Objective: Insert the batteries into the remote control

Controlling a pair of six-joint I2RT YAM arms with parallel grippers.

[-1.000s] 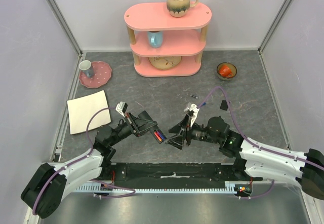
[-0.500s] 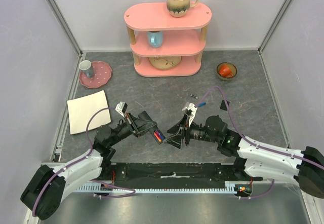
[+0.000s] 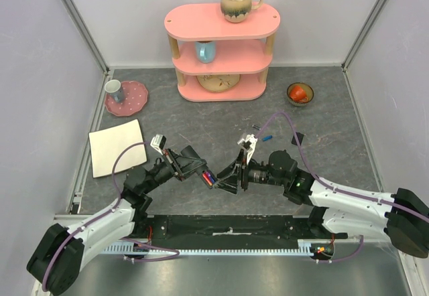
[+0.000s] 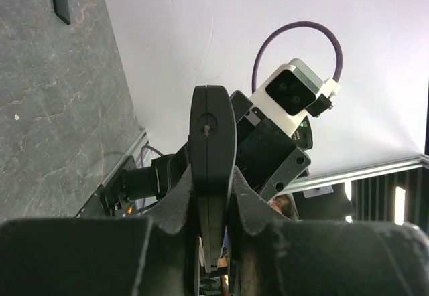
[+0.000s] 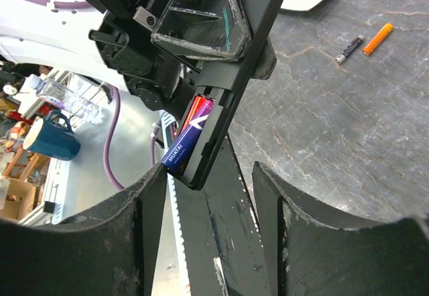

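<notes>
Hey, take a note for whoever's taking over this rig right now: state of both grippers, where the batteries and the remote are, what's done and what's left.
The left gripper is shut on the remote control, holding it off the table.
The right gripper is open, with its fingers either side of the remote's bay end, not clamped.
In the bay: purple battery and red-orange battery, side by side.
Loose on the table: dark grey battery, orange battery, blue battery, small black square piece.
Done: two batteries in.
Left: probably press them home; I cannot tell whether they are fully seated.
</notes>
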